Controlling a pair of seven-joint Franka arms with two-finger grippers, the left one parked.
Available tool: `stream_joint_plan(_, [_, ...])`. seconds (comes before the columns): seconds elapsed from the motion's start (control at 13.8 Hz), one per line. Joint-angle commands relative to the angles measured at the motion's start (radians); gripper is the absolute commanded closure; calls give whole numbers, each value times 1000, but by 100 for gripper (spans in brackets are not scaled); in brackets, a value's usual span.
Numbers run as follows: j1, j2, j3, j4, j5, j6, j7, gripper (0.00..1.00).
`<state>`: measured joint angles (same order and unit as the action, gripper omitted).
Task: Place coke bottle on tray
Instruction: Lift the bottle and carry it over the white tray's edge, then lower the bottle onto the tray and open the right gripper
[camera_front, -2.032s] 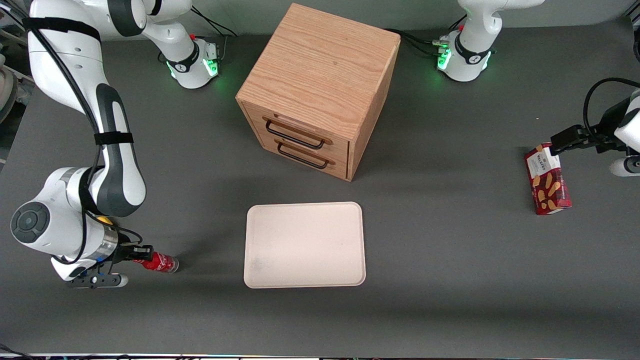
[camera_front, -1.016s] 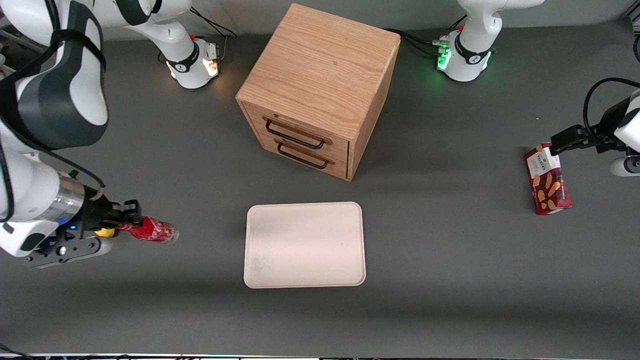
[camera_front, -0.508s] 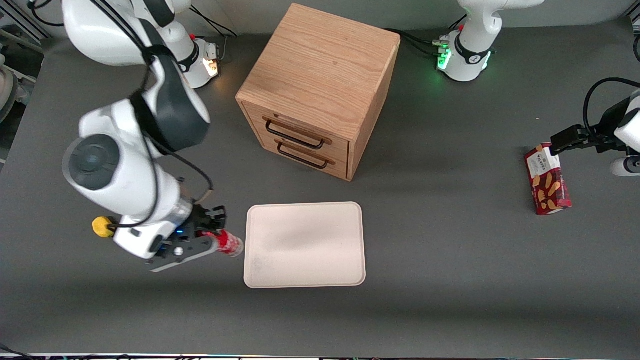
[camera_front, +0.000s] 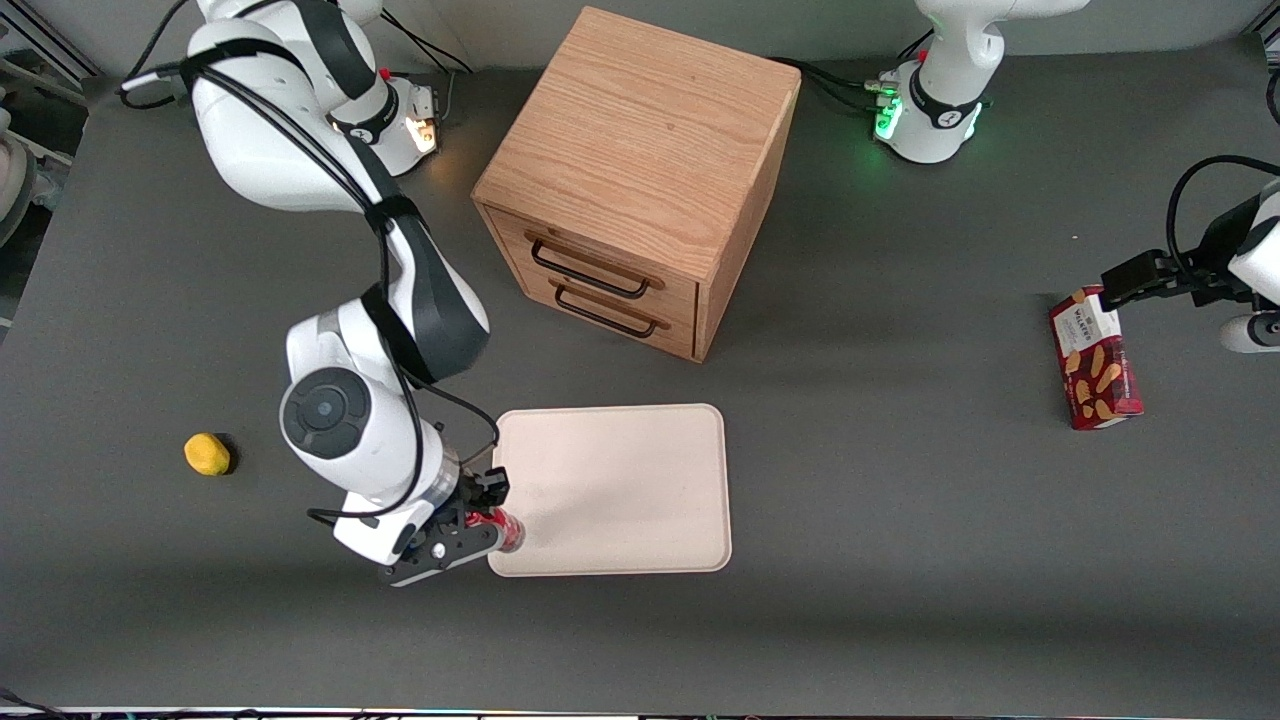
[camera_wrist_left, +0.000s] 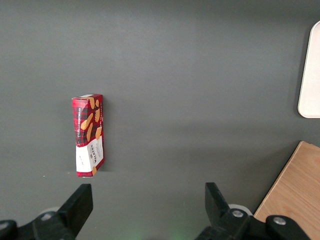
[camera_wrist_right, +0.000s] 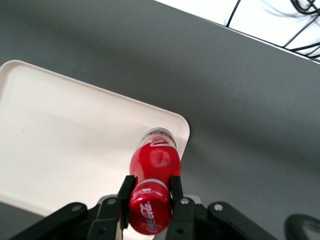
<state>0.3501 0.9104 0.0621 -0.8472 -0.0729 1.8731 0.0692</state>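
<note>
One small red coke bottle (camera_front: 503, 531) is seen clamped between the two fingers of the right arm's hand (camera_front: 478, 515), held over the corner of the tray (camera_front: 640, 480) that lies nearest the front camera at the working arm's end. In the wrist view the coke bottle (camera_wrist_right: 152, 186) is gripped on both sides of its upper body by the black fingers (camera_wrist_right: 175, 187), with the hand (camera_wrist_right: 149, 190) closed tight on it and the clear base pointed at the tray's rounded corner (camera_wrist_right: 75, 130). Whether the base is touching the tray cannot be told. The cream-white tray is noted flat on the dark grey worktop (camera_front: 900, 560), with a wooden two-drawer cabinet (camera_front: 640, 170) farther from the front camera, both drawers shut. A yellow lump (camera_front: 207, 454) is recorded on the worktop toward the working arm's end, well apart from the tray. A red biscuit box (camera_front: 1095, 360) is seen lying toward the parked arm's end; the same box (camera_wrist_left: 89, 134) appears in the left wrist view.
</note>
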Motion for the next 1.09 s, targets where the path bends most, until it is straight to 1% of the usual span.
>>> stream_joint_plan(0.0, [-3,45,15,36,-27,44,26,100])
stream_joint_plan(0.22, [-3,50,13,8,-27,78,38,100])
stream_joint_plan(0.44, [-5,51,13,-6,-27,95,46,90])
stream_joint_plan(0.65, [-5,56,13,-6,-25,95,67,87])
stream_joint_plan(0.73, [-6,56,13,-7,-25,96,67,79])
stream_joint_plan(0.8, [-6,56,13,-18,-25,98,73,65])
stream_joint_plan(0.87, [-6,56,13,-30,-27,116,87,42])
stream_joint_plan(0.94, [-8,54,13,-44,-27,150,98,37])
stream_joint_plan(1.02, [-8,53,13,-61,-27,176,100,22])
